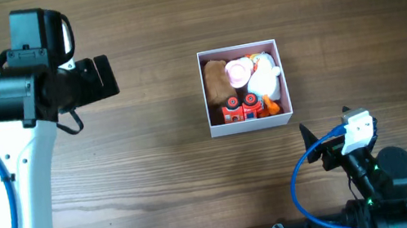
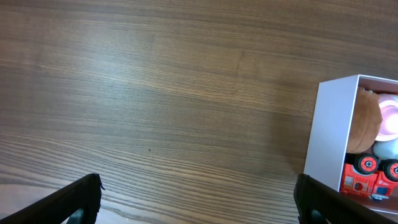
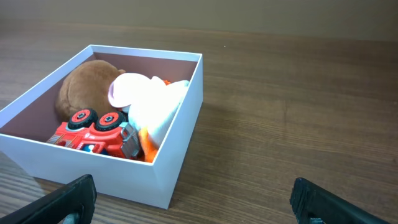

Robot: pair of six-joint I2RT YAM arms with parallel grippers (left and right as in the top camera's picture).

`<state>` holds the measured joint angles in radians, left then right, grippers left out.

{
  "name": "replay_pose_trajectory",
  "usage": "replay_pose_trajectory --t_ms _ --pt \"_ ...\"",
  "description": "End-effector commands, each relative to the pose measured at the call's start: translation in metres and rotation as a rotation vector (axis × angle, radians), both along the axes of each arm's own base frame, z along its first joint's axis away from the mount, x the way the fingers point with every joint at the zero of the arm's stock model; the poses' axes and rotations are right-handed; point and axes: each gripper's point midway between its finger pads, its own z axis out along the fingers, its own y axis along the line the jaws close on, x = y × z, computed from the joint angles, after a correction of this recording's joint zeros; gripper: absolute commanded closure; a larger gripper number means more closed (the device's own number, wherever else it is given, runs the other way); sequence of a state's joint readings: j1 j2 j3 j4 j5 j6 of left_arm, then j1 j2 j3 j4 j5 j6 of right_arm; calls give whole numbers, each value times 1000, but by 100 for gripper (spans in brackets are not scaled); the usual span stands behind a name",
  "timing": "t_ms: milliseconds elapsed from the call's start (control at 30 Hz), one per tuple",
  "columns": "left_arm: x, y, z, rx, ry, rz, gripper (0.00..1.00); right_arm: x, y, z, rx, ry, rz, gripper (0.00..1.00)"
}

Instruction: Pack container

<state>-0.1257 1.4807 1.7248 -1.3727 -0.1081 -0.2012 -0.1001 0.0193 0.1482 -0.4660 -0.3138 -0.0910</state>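
Note:
The container [image 1: 251, 123] is a small white box with a pink inside, at the middle of the wooden table. It holds a brown plush toy [image 1: 216, 80], a pink and white toy [image 1: 240, 72], a white plush toy [image 1: 266, 79] and a red toy truck [image 1: 241, 110]. The container also shows in the left wrist view [image 2: 329, 127] and the right wrist view [image 3: 180, 134]. My left gripper [image 2: 199, 202] is open and empty, well left of the box. My right gripper [image 3: 193, 199] is open and empty, just in front of the box's near right corner.
The left arm's body [image 1: 18, 145] stands at the left side of the table. The right arm's base with blue cable [image 1: 363, 178] sits at the front right. Bare wooden tabletop [image 1: 162, 162] lies all round the box.

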Motion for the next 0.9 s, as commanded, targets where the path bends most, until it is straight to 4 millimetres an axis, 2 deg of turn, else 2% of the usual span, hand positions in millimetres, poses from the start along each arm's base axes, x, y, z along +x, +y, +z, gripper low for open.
replay_pose_trajectory --t_ms 0,233,433,567,667,733,867 --pt "-1 4 1 1 -6 25 0 0 2 4 16 -16 6 0" --pt "-17 5 16 -3 -61 20 0 0 2 4 16 -16 6 0" --pt "-14 3 44 -44 -330 12 0 0 2 4 16 -16 6 0" --pt "-22 -12 52 -70 -490 -127 0 0 2 4 16 -16 6 0" --pt "-31 -13 47 -68 -582 -154 0 0 2 4 16 -16 6 1" --pt "-39 -10 36 -66 -620 -149 0 0 2 4 16 -16 6 0" --pt "-59 -3 3 -62 -649 -132 0 0 2 4 16 -16 6 0"
